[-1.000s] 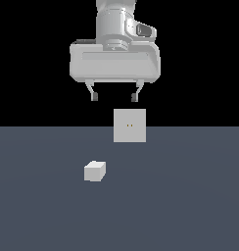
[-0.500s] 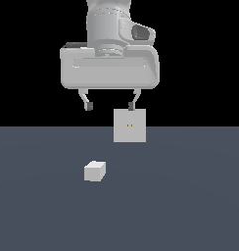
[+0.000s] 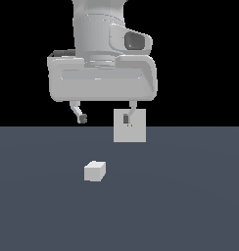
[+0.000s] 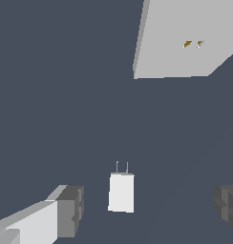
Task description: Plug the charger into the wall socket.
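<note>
Your gripper [image 3: 105, 118] hangs spread and empty; only the wrist view shows the charger's [image 4: 121, 192] two prongs [image 4: 122, 167].

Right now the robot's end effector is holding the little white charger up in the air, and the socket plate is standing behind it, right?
Not quite. The end effector is open and empty; the charger sits on the floor below it, as the exterior view shows. The wrist view shows its two prongs, with the fingers wide apart on either side. The socket plate does stand upright behind.

The dark floor [image 3: 190, 206] carries the charger [image 3: 94, 171] and the wall socket [image 3: 130, 126].
</note>
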